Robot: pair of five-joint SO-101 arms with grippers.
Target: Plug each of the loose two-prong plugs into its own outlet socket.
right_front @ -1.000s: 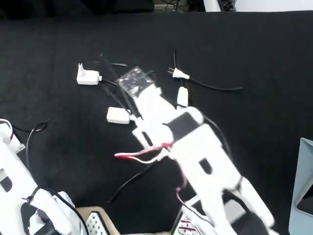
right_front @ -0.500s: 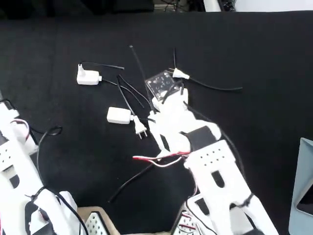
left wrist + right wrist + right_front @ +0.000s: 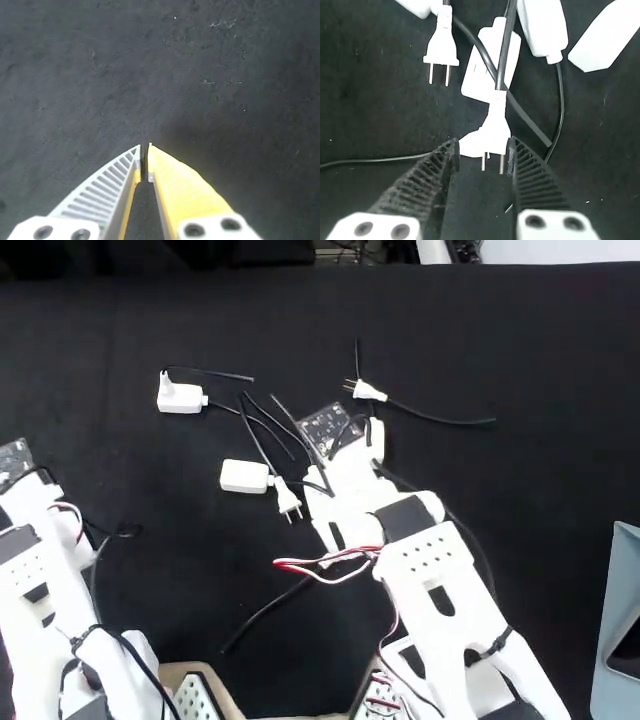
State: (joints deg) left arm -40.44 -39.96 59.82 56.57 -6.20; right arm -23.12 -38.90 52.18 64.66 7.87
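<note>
Right black gripper point(image 3: 481, 150) spread apart around a white two-prong plug point(image 3: 492, 134), black cord point(image 3: 530, 125) lying across the white socket block point(image 3: 476, 80) just past it, second white plug point(image 3: 440, 50) beside that, left yellow-and-white gripper point(image 3: 145, 152) pressed together over black cloth point(image 3: 200, 75)

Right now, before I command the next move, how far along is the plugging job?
Done: one plug sits in the far-left white socket block; both plugs in the right wrist view show bare prongs. In hand: the right gripper is open astride the nearer plug, not closed on it. The left gripper is shut over bare table. Left: gripping and seating that plug, then the second plug, in the white socket blocks nearby.
</note>
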